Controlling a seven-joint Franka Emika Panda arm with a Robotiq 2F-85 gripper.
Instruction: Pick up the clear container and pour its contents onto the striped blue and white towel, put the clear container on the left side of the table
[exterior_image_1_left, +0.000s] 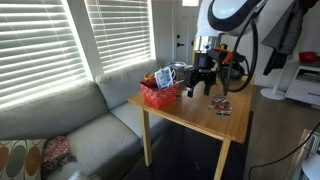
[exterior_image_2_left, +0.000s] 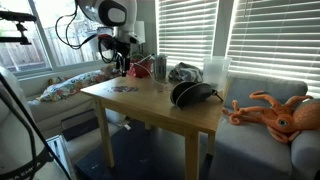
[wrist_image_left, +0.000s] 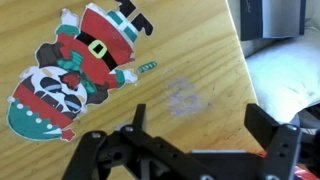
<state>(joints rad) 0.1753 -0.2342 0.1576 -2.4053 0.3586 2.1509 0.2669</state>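
Note:
The clear container (exterior_image_2_left: 215, 70) is a tall whitish tub standing upright at the back of the wooden table (exterior_image_2_left: 150, 108), near the window. A crumpled bluish cloth (exterior_image_2_left: 183, 72), apparently the striped towel, lies beside it. My gripper (wrist_image_left: 200, 112) is open and empty, hovering just above bare table wood. It is at the table end far from the container in both exterior views (exterior_image_1_left: 205, 88) (exterior_image_2_left: 120, 70). The container does not show in the wrist view.
A red basket (exterior_image_1_left: 160, 94) (exterior_image_2_left: 141, 68) holding small items stands close to my gripper. A colourful Santa-figure mat (wrist_image_left: 85, 60) (exterior_image_1_left: 220, 105) lies flat under and beside it. A black bowl (exterior_image_2_left: 192, 95) sits in front of the container. An orange octopus toy (exterior_image_2_left: 275, 112) lies on the grey sofa.

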